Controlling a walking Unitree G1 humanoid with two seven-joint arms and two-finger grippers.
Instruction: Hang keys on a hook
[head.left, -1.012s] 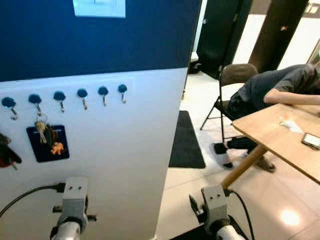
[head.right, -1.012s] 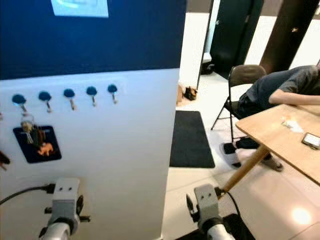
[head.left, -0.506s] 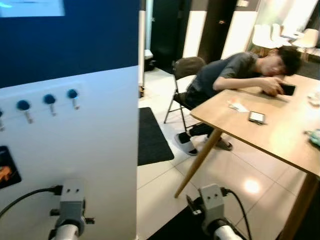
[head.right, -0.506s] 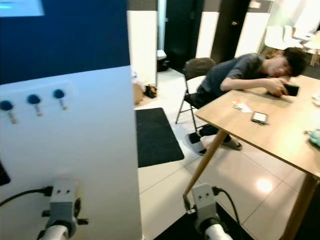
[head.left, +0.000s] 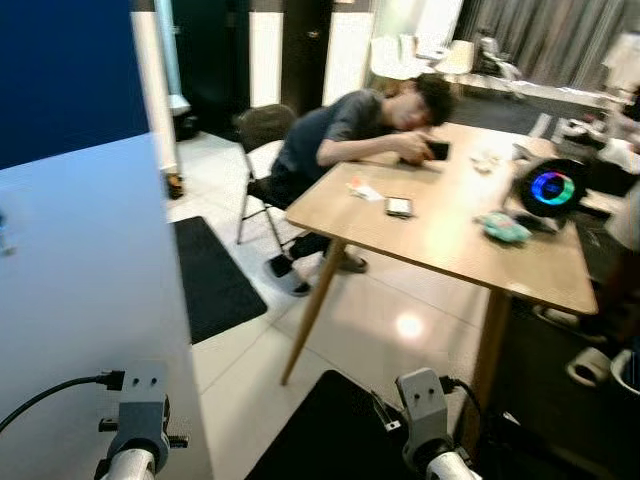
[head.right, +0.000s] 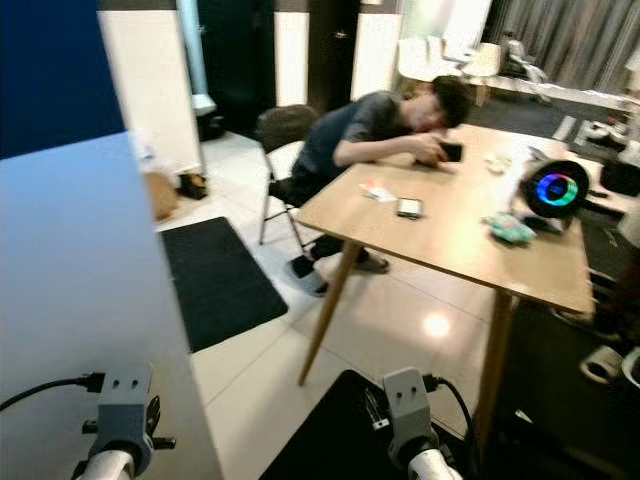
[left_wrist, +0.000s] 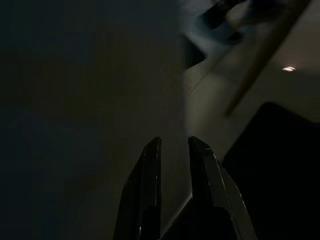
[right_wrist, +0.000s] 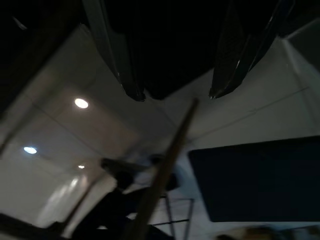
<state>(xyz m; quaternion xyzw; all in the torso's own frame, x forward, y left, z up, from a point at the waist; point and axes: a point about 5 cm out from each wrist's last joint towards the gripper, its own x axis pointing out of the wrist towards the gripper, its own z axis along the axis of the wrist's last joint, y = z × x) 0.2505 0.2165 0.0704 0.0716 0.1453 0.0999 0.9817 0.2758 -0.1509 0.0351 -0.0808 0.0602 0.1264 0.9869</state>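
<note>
The camera has turned right since a second ago, so the hooks and keys have slid out of sight. The left gripper (left_wrist: 174, 150) hangs low beside the white and blue wall (head.left: 80, 280), its two long black fingers a small gap apart, holding nothing. The right gripper (right_wrist: 175, 92) hangs wide open over a black mat on the shiny white floor (head.left: 370, 330). Farther off, a person in a grey shirt (head.left: 345, 125) leans on the light wooden table (head.left: 450, 235), near a black floor mat (head.left: 210, 280).

light wooden surface (head.left: 470, 240), pale tan legs; partition wall (head.left: 80, 290) navy above, white below. black mat (head.right: 215, 280) on glossy cream floor tiles (head.left: 380, 320); person (head.left: 345, 125) in grey shirt on a brown chair (head.right: 285, 125). round black speaker (head.left: 553, 187) ringed with a blue-green-magenta glow, teal object (head.left: 503, 227) beside it; black phone (head.left: 398, 206) with pale edge.
</note>
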